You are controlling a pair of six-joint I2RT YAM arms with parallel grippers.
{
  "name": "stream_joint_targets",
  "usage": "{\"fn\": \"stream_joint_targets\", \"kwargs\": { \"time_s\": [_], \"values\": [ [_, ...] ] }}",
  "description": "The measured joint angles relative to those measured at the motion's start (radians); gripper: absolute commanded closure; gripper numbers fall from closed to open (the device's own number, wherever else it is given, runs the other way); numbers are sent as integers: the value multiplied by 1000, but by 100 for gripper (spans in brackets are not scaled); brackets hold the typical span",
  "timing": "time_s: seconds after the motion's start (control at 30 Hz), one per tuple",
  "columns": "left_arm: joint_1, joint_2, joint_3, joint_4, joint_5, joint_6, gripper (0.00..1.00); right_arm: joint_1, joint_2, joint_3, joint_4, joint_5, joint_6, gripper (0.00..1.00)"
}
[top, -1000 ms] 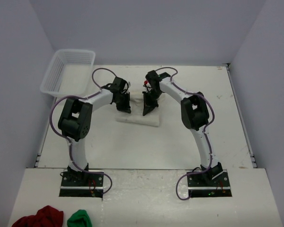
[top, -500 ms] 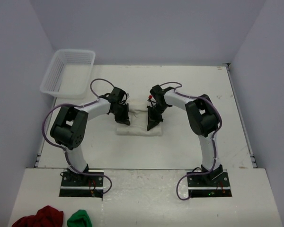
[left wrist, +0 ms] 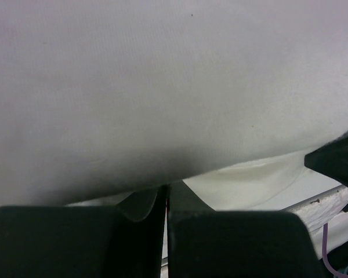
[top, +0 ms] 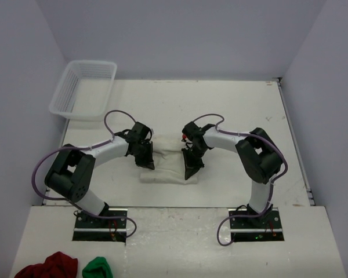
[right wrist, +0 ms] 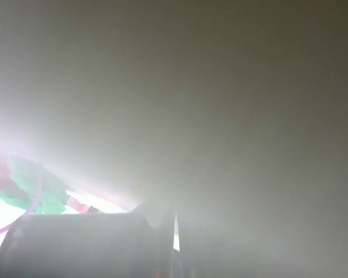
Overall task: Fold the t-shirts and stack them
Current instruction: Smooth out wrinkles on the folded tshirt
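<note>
Off-white cloth, limp and thin: treat gently. Judged step: shifting or finishing the folded bundle with both arms at once. Keep both pinches low and level, move in step at one pace, and avoid pulling outward and dragging the folds open or lifting one side ahead of the other. Let go only once flat and squared.

Left fingers (top: 146, 164) clenched on the left near edge of the plain off-white cotton t-shirt (top: 165, 165), with a flap of cloth caught at the seam in the left wrist view. Right fingers (top: 191, 171) likewise clenched at the right near edge, apparently on cloth, though too hazy in the right wrist view for certainty.

Folded to a flat, roughly rectangular pad, no print, no sleeves showing, slightly rumpled along the near edge. Lying on the white worktop (top: 232, 110) between the two arms, well apart from the white plastic mesh basket (top: 84, 87) at the far left corner.
</note>
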Motion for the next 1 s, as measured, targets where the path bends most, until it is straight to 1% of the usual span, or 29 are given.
{"fn": "stream_joint_targets", "kwargs": {
  "time_s": [0.13, 0.27, 0.33, 0.4, 0.53, 0.73, 0.83, 1.0],
  "values": [
    [-1, -8, -8, -1, -9, -3, 100, 45, -77, 27, -58, 70, 4, 100],
    [-2, -8, -7, -1, -11, -4, 100, 56, -143, 172, -141, 116, -1, 100],
    [-3, -8, -7, -1, -13, -4, 100, 56, -146, 268, -150, 134, -7, 100],
    [-7, -8, -7, -1, -13, -6, 100, 55, -143, 319, -150, 142, -13, 100],
    [-11, -8, -7, -1, -17, -7, 100, 55, -106, 340, -142, 164, -26, 100],
    [-14, -11, -7, -1, -21, -7, 100, 55, 41, 340, -101, 207, -61, 100],
    [-16, -21, -9, -3, -21, -7, 100, 55, 90, 345, -96, 228, -74, 100],
    [-22, -57, -28, -13, -24, -7, 100, 54, 140, 426, -101, 248, -89, 100]
  ]
}}
